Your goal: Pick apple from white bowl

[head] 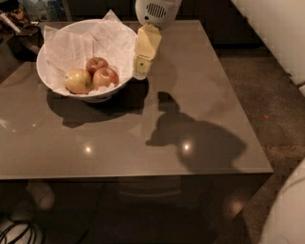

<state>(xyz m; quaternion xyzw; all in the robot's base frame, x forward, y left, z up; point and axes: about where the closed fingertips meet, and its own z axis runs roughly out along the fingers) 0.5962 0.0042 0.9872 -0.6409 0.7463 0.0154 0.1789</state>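
Tool [140, 69]: located over the rear part of the desk [205, 100], hanging tip-down from a pale wrist housing [155, 10] that is cut off by the top edge. Overlaps the right rim of the white bowl [41, 71] in this view; contact with the rim cannot be determined. Height above the desk: well clear of it. Spread or pressed together: spread wide, though it appears only as one cream-coloured block.

White bowl: stands on the rear left of the desk, upright, lined with crumpled white paper [71, 45] that rises past the rim at the back. Foot mostly hidden under the flaring wall and its dark shadow.

Contents, grouped at the near side of the bowl on the paper:
- yellowish apple [77, 80], leftmost.
- rear red apple [96, 64], partly hidden behind the other two.
- front red apple [106, 77], touching the yellowish apple and nearest the tool.

Arm shadow [195, 140]: cast across the right half of the desk.

Dark clutter [19, 24] behind the bowl at top left: not identifiable. Cables [16, 233] on the floor at bottom left, cut off by the edge. White robot body [286, 214] at bottom right, mostly out of view.
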